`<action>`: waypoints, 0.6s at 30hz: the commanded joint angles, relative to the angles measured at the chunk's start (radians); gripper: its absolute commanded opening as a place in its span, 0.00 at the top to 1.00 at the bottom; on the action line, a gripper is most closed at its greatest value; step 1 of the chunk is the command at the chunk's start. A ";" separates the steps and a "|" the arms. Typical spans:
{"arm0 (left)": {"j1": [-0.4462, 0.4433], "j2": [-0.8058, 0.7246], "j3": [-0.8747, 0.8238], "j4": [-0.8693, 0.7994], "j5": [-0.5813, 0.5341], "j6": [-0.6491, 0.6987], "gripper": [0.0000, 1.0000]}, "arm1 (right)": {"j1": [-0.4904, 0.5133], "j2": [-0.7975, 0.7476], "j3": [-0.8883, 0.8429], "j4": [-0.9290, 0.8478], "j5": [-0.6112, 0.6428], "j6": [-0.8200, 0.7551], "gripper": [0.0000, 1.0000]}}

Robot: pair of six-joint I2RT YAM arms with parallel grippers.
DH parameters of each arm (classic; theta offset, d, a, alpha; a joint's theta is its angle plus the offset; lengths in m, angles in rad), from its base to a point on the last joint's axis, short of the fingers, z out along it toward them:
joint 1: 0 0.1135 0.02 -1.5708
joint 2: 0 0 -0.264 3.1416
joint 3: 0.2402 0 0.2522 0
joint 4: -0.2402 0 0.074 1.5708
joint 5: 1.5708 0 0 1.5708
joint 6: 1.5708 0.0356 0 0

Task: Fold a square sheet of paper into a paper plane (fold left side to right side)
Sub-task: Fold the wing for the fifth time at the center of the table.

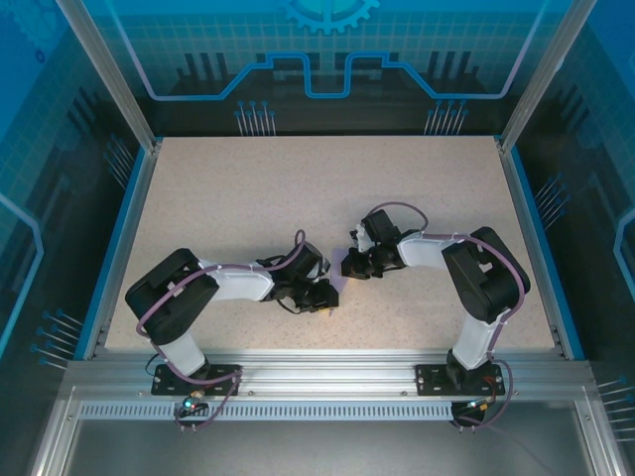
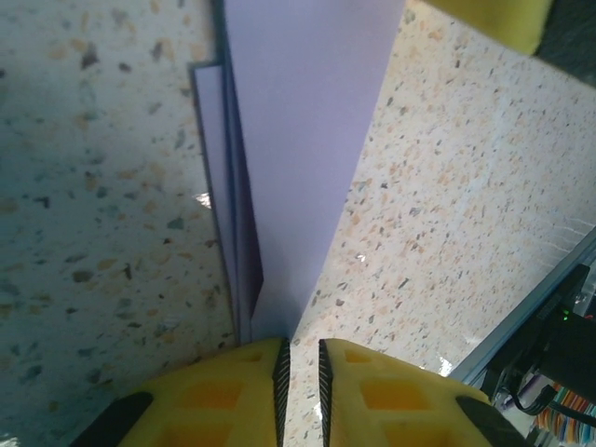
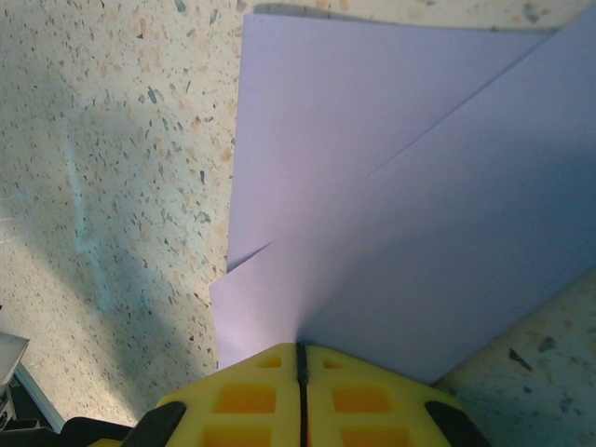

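Note:
The lavender sheet of paper [image 3: 400, 214] lies on the speckled table, folded into overlapping layers with diagonal edges. In the left wrist view the paper [image 2: 307, 140] narrows toward my left gripper [image 2: 304, 358]. Its narrow end reaches the left fingertip, and the jaws stand a narrow gap apart with bare table between them. My right gripper [image 3: 300, 349] is shut on the paper's near edge, which rises slightly into the closed tips. Seen from above, the left gripper [image 1: 325, 297] and right gripper [image 1: 349, 266] meet at the table's middle and cover the paper.
A yellow finger of the right gripper [image 2: 494, 19] shows at the far end of the paper. The aluminium front rail [image 1: 317, 372] runs along the near edge, and blue walls [image 1: 119, 228] bound the table. Open tabletop [image 1: 298, 188] lies behind the grippers.

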 commanded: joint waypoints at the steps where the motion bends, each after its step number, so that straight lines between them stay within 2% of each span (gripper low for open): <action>1: 0.000 0.002 -0.036 -0.044 -0.013 0.014 0.82 | 0.014 0.072 -0.020 -0.119 0.125 -0.023 0.92; 7: -0.003 -0.027 -0.070 -0.058 -0.006 0.018 0.85 | 0.014 0.080 -0.011 -0.129 0.127 -0.025 0.93; 18: -0.002 -0.127 -0.038 -0.133 -0.047 0.050 0.84 | 0.014 0.086 -0.011 -0.128 0.119 -0.023 0.92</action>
